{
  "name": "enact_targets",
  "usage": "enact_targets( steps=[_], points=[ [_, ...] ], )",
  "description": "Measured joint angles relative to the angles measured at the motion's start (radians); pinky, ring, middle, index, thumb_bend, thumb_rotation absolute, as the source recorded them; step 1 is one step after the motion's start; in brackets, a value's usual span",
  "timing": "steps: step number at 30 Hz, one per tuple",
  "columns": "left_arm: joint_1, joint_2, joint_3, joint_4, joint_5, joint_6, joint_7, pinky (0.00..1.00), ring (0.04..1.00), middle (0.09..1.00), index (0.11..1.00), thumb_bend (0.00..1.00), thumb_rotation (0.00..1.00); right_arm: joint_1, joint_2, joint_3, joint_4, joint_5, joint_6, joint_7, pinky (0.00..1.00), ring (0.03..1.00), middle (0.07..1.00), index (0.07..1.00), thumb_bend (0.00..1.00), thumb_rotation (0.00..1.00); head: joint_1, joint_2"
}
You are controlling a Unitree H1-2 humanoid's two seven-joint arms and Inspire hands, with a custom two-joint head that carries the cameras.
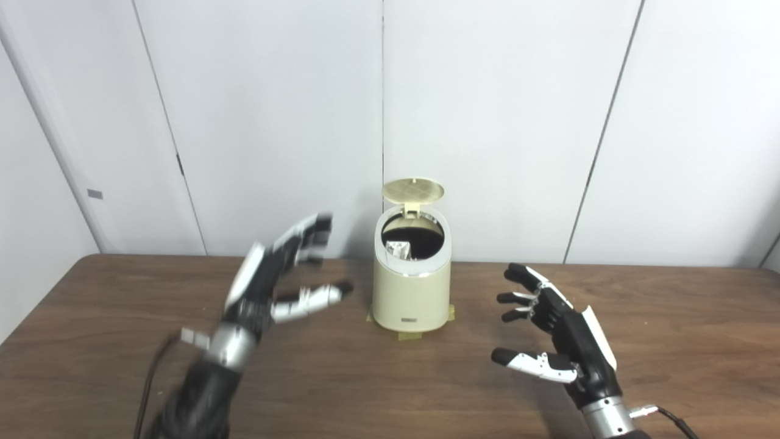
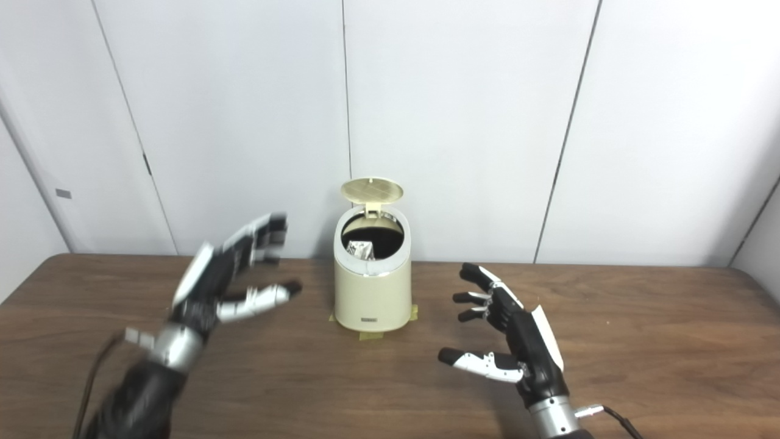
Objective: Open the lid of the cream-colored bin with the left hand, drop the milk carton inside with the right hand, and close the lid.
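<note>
The cream-colored bin (image 1: 411, 292) stands on the wooden table (image 1: 390, 366) near the back wall. Its round lid (image 1: 413, 190) stands open, tilted up at the back. A silvery-white carton (image 1: 397, 250) lies inside the bin, seen through the opening; it also shows in the right eye view (image 2: 360, 249). My left hand (image 1: 277, 277) is open and empty, raised left of the bin, a little blurred. My right hand (image 1: 551, 329) is open and empty, low over the table right of the bin.
Yellow tape tabs (image 1: 409, 335) hold the bin's base to the table. A white panelled wall (image 1: 487, 122) rises right behind the table. Cables run from both wrists, such as the one on the right wrist (image 1: 670, 417).
</note>
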Motion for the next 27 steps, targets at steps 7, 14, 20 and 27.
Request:
enact_targets(
  steps=[7, 14, 20, 27],
  points=[
    [-0.161, 0.013, -0.032, 0.046, 0.01, 0.102, -0.043, 0.83, 0.918, 0.928, 0.905, 0.85, 0.29, 0.0, 0.019, -0.006, 0.0, -0.003, 0.02, 0.011, 0.56, 0.713, 0.853, 0.84, 0.79, 0.29, -0.005, -0.012],
    [-0.28, 0.015, -0.076, 0.146, 0.059, 0.126, -0.065, 0.82, 0.91, 0.92, 0.917, 0.86, 0.27, 0.0, 0.029, -0.017, -0.001, -0.004, 0.021, 0.023, 0.56, 0.707, 0.852, 0.838, 0.78, 0.28, -0.009, -0.017],
    [-0.37, 0.018, -0.133, 0.232, 0.142, 0.127, -0.071, 0.85, 0.935, 0.928, 0.912, 0.86, 0.32, 0.001, 0.036, -0.018, -0.007, -0.016, 0.021, 0.032, 0.54, 0.703, 0.851, 0.831, 0.77, 0.28, -0.015, -0.021],
    [-0.392, 0.031, -0.203, 0.289, 0.254, 0.131, -0.074, 0.87, 0.979, 0.95, 0.927, 0.91, 0.36, 0.001, 0.038, -0.019, -0.025, -0.039, 0.02, 0.035, 0.52, 0.667, 0.824, 0.804, 0.76, 0.22, -0.025, -0.021]
  ],
)
